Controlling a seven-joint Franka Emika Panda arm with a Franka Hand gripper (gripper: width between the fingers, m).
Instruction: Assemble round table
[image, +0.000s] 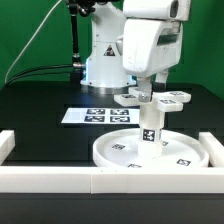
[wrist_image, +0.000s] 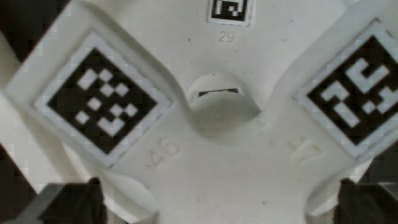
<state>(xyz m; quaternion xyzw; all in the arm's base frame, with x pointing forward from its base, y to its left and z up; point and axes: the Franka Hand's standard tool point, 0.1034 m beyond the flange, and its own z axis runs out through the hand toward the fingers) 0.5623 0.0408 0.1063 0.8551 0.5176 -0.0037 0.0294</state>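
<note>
Front exterior; wrist close, perhaps downward.

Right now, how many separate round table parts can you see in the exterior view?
3: the round disc flat on the table beside the border wall, the leg upright on it, and the cross-shaped base atop the leg, under the gripper.

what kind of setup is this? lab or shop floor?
Most likely a robotics lab test bench: a green backdrop behind a black table, a marker board of printed tags lying on it, and a white border wall fencing the tagged parts.
</note>
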